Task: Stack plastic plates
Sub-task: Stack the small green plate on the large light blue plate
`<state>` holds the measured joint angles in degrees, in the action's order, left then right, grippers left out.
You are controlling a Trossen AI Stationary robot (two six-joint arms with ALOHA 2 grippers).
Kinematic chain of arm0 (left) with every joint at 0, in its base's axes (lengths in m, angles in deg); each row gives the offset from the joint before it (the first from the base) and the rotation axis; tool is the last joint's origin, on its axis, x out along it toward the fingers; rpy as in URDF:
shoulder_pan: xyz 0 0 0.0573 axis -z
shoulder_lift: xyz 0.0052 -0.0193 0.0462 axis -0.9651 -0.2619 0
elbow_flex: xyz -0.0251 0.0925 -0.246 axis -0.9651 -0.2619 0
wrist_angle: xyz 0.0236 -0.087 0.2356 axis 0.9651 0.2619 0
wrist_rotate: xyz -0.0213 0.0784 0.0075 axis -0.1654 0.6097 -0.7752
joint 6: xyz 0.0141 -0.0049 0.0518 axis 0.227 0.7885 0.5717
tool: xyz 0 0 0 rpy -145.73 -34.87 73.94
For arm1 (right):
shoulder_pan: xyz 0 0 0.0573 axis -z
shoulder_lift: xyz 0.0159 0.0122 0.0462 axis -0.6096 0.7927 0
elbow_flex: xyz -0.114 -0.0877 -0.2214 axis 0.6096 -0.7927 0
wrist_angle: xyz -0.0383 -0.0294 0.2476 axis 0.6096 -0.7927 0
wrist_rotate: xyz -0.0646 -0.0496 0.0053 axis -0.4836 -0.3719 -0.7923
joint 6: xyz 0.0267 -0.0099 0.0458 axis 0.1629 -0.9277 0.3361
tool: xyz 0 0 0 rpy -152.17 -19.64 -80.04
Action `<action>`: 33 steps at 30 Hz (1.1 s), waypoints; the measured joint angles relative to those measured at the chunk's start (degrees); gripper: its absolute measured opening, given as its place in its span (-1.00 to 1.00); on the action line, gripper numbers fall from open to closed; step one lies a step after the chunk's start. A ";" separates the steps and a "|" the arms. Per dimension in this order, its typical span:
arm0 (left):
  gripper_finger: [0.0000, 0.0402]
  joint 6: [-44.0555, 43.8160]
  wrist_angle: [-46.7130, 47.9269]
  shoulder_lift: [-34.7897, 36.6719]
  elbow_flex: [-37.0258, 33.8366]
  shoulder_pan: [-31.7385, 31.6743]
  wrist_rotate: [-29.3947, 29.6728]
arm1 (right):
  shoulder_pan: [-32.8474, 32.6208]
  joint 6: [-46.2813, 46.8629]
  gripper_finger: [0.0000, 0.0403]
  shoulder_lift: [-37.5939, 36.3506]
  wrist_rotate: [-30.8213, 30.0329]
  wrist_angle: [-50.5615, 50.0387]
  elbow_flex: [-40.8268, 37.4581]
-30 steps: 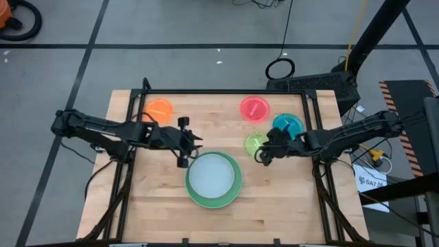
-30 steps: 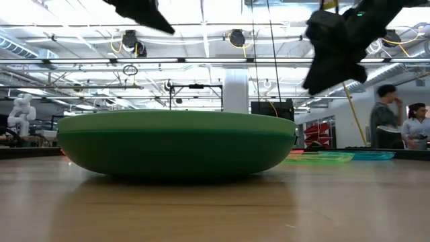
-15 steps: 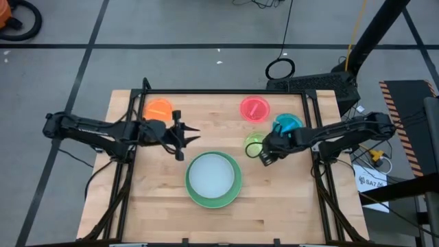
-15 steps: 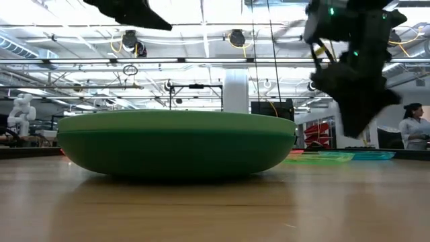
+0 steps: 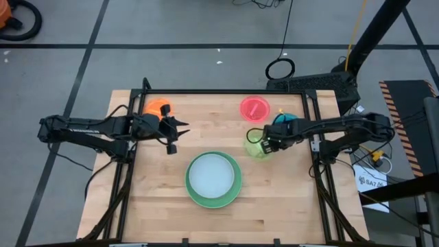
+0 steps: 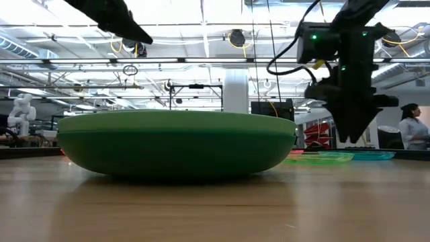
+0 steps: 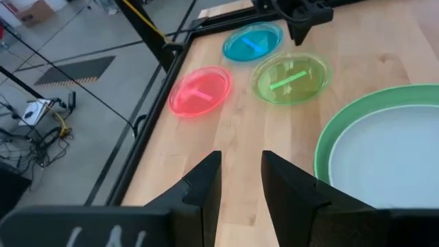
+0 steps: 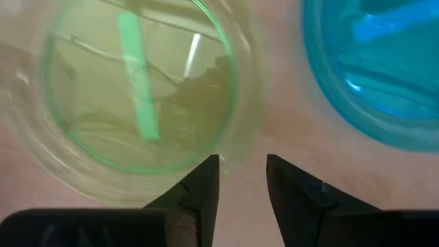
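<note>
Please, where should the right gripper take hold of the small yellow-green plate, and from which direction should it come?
Probably at the rim. The yellow-green plate lies flat and shallow on the table, so only its thin raised edge offers a hold. The right gripper hangs above it, fingers open. Come straight down on the edge nearest the blue plate; a bare gap shows between them, but it is narrow.

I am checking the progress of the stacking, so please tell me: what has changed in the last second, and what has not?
The right gripper moved down and now hangs low over the small yellow-green plastic plate, beside the small blue plastic plate, fingers slightly apart, holding nothing. The left gripper drew back from the large green plate stack toward the small orange plastic plate. No plate moved.
</note>
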<state>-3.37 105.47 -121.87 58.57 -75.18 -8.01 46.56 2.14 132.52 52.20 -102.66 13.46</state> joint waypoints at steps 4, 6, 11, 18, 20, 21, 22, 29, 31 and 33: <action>-0.45 -0.09 0.08 -0.04 0.00 0.00 -0.01 | 0.92 0.31 -0.43 1.48 -0.02 2.29 0.01; -0.45 -0.09 0.16 -0.04 0.00 0.00 -0.01 | 0.95 1.06 -0.43 2.60 -0.25 2.27 0.01; -0.45 -0.33 0.68 -0.07 0.00 0.00 -0.02 | 0.95 1.59 -0.43 6.00 -0.77 2.90 0.01; -0.45 -0.37 0.92 -0.09 0.00 0.00 -0.02 | 0.95 1.05 -0.43 8.72 -1.79 5.59 0.01; -0.45 -0.38 0.94 -0.09 0.00 0.00 -0.02 | 0.95 0.94 -0.43 9.05 -1.91 6.69 0.01; -0.45 -0.37 0.94 -0.10 0.00 0.00 -0.02 | 0.95 0.89 -0.43 9.10 -1.99 7.22 0.01; -0.45 -0.39 0.92 -0.09 0.00 0.00 -0.02 | 0.93 0.76 -0.43 9.28 -2.19 7.94 0.01; -0.45 -0.35 0.96 -0.11 0.00 0.00 -0.02 | 0.93 0.05 -0.43 9.53 -3.08 10.34 0.01; -0.45 -0.37 0.96 -0.09 0.00 0.00 -0.02 | 0.93 0.05 -0.43 9.49 -3.08 10.73 0.01; -0.45 -0.39 1.01 -0.10 0.00 0.00 -0.03 | 0.93 0.06 -0.43 9.50 -3.06 10.87 0.01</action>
<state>-3.77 106.47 -121.97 58.57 -75.18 -8.05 47.50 2.20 142.01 49.14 -91.79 13.47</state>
